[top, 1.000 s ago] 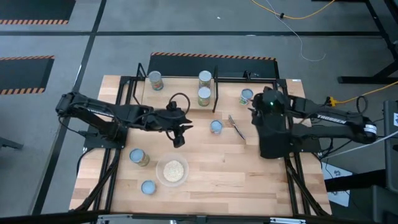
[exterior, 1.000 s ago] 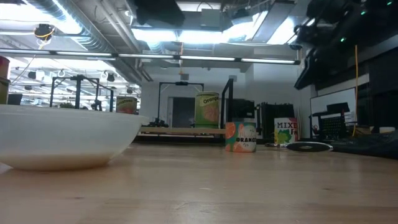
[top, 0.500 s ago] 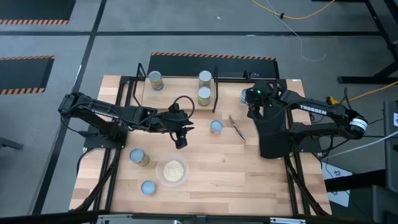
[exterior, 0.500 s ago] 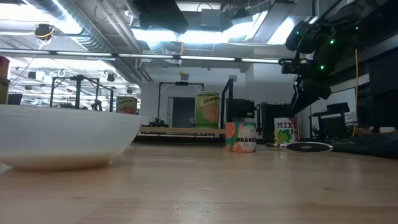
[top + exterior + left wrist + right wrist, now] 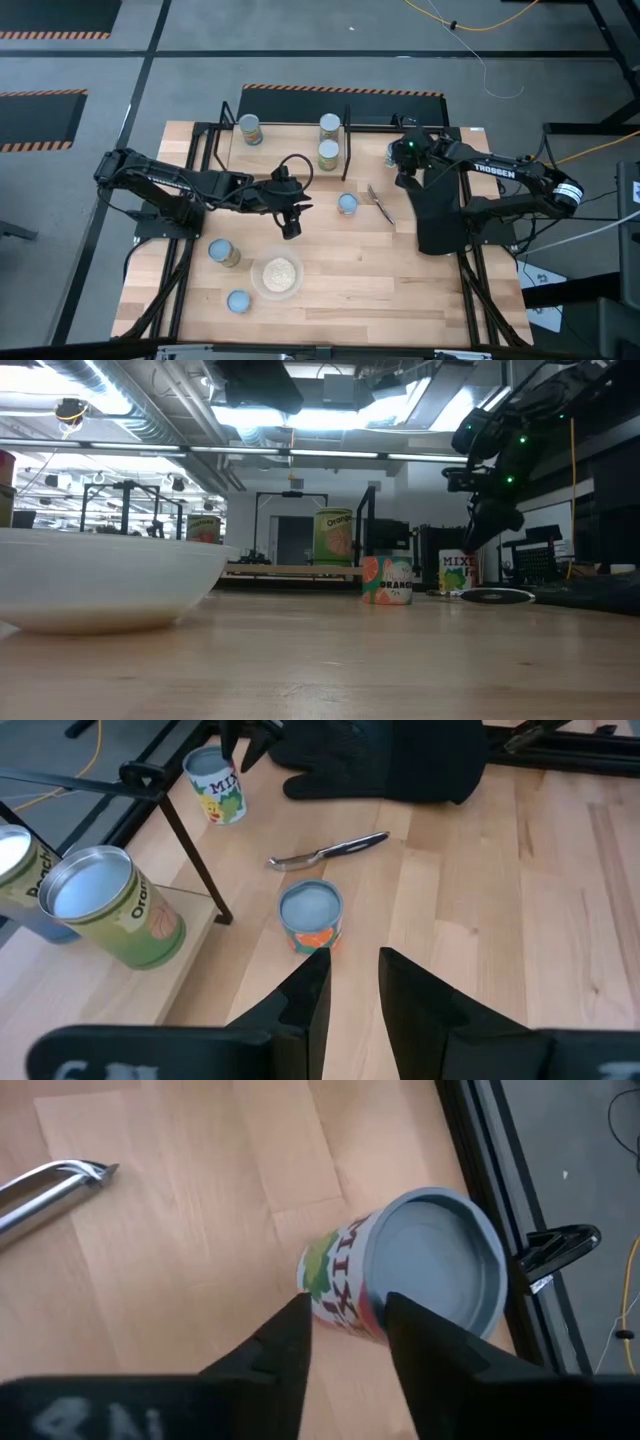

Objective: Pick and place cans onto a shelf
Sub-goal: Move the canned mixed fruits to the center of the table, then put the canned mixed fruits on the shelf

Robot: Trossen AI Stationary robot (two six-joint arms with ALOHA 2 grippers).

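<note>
a: on the tabletop [image 5: 400,270], along its far edge, stands the shelf [image 5: 290,140]; three cans sit on its board, one near the far left corner [image 5: 250,129] and two together towards the middle [image 5: 328,155]. the left arm waits over the centre of the tabletop, its left gripper [image 5: 352,982] with fingers slightly apart and nothing between them.

b: and the working arm?

a: the right gripper [image 5: 345,1325] hovers near the far right corner, over the mixed-label can [image 5: 410,1270]. its fingers are apart and not yet around the can, which stands just beside the black frame rail [image 5: 490,1190].

b: what could go wrong from here?

a: in my judgement, a descent off centre would set a fingertip on the lid and tip the can; the rail beside it could also catch the outer finger.

b: smaller items?

a: an orange-label can [image 5: 311,916] stands mid-tabletop, a metal utensil [image 5: 330,851] just to the right of it. two more cans sit towards the near left corner [image 5: 223,252].

b: containers?

a: one clear bowl [image 5: 277,274], near the near edge, holds pale grain. all the cans show closed lids, so their contents cannot be told.
</note>
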